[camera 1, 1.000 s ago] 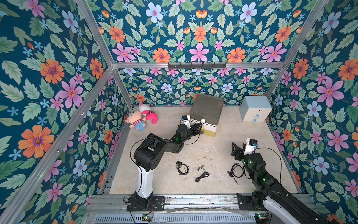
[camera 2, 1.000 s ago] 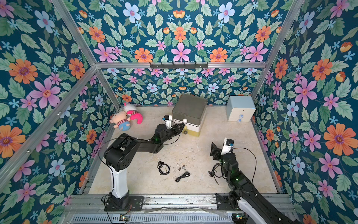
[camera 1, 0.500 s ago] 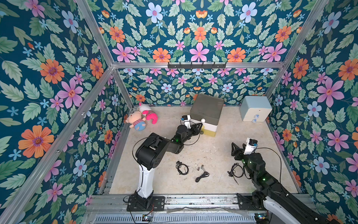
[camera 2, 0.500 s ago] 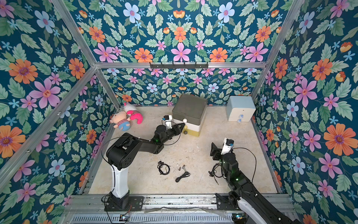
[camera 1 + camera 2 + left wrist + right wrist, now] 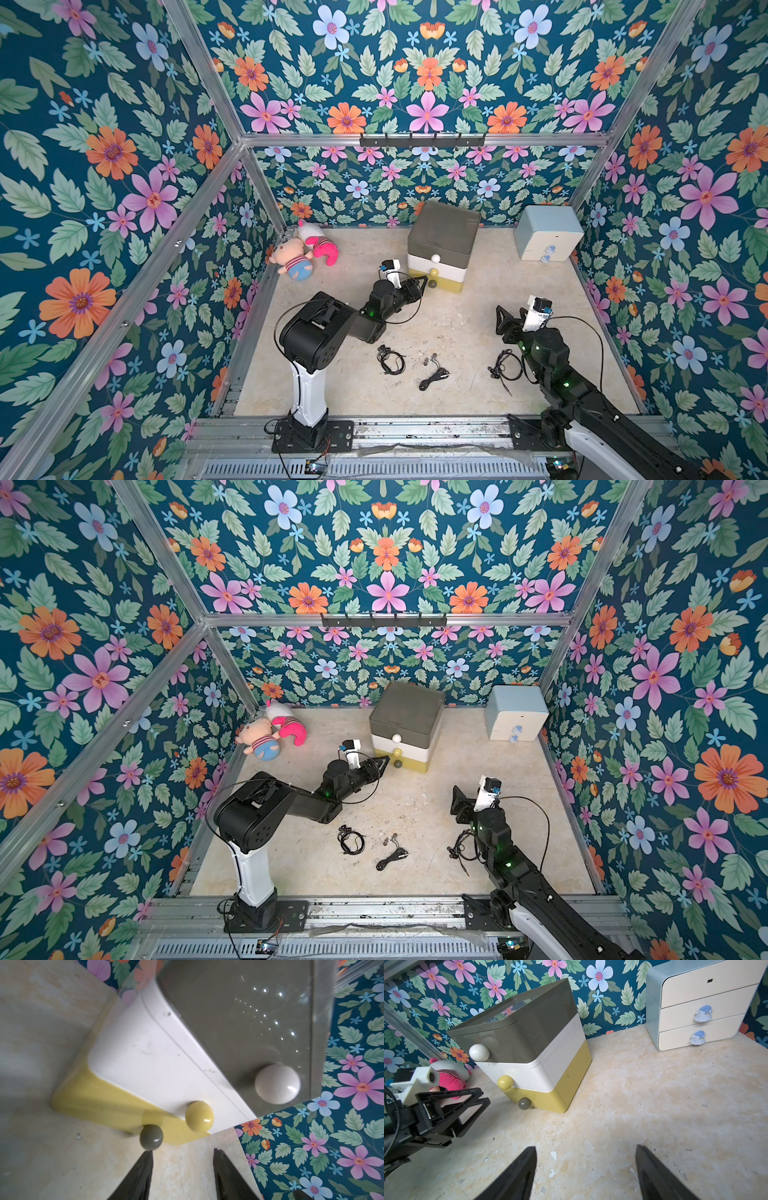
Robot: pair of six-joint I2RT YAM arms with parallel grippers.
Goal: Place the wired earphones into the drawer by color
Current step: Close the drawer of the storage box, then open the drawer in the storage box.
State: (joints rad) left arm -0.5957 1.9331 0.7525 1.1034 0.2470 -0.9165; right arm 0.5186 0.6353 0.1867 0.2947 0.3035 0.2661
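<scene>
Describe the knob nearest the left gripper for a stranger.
Find the three-tier drawer box near the back wall, grey over white over yellow. The knob sits lowest, on the yellow bottom tier. It is dull grey-green, while its neighbours are the white knob and the yellow knob.

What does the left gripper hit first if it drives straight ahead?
Probably the grey knob on the yellow bottom tier of the drawer, just ahead of the left gripper; depth is unclear.

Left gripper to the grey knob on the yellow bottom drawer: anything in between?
Nothing visible. The left gripper is open just short of the grey knob, with only bare floor between. The knob lines up with one fingertip rather than the gap. The yellow drawer looks shut.
</scene>
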